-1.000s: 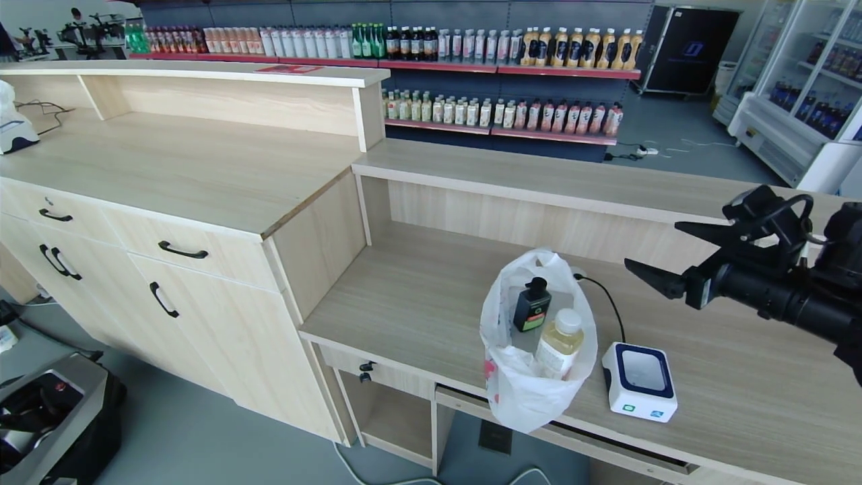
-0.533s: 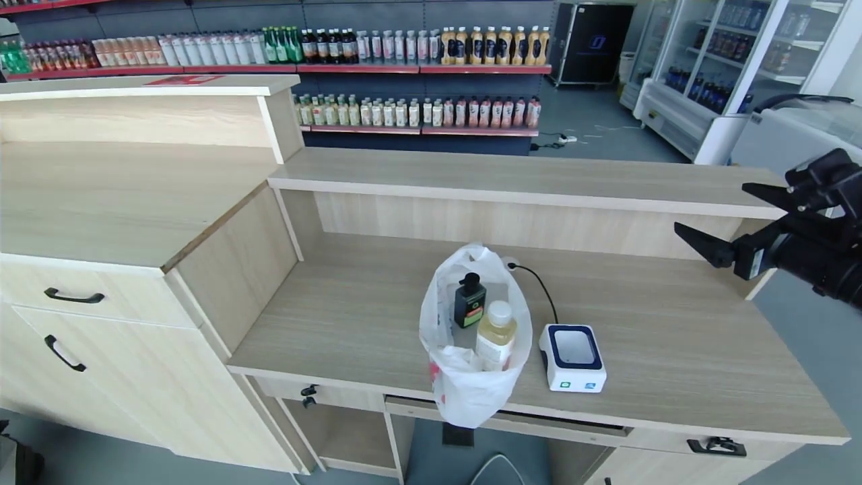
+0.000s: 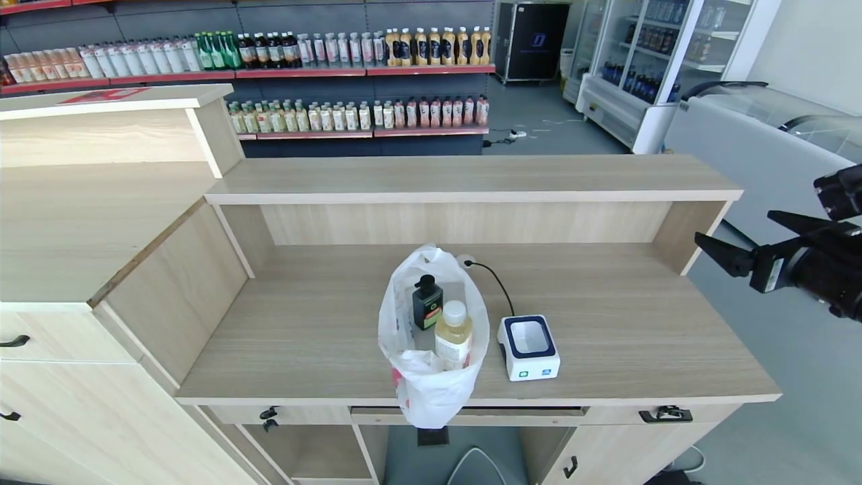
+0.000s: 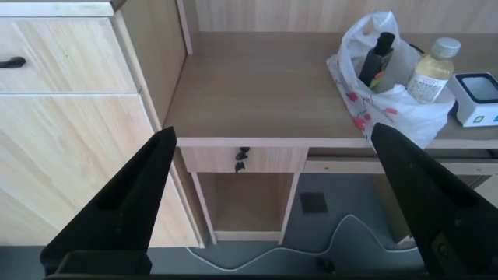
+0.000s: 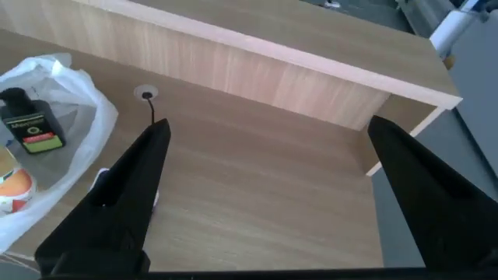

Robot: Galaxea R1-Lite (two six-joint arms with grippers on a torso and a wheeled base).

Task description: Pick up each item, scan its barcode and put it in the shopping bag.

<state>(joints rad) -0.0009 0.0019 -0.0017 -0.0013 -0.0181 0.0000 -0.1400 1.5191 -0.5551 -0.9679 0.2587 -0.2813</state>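
Right hand (image 3: 734,225) and left hand (image 4: 274,131) wide open, empty, shopping bag (image 3: 424,385) holding dark bottle (image 3: 427,304) and yellow bottle (image 3: 452,338)

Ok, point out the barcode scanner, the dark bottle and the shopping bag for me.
barcode scanner (image 3: 527,339), head view, on its glass window.
dark bottle (image 3: 427,308), head view, on its label.
shopping bag (image 3: 424,394), head view, on its lower front wall.
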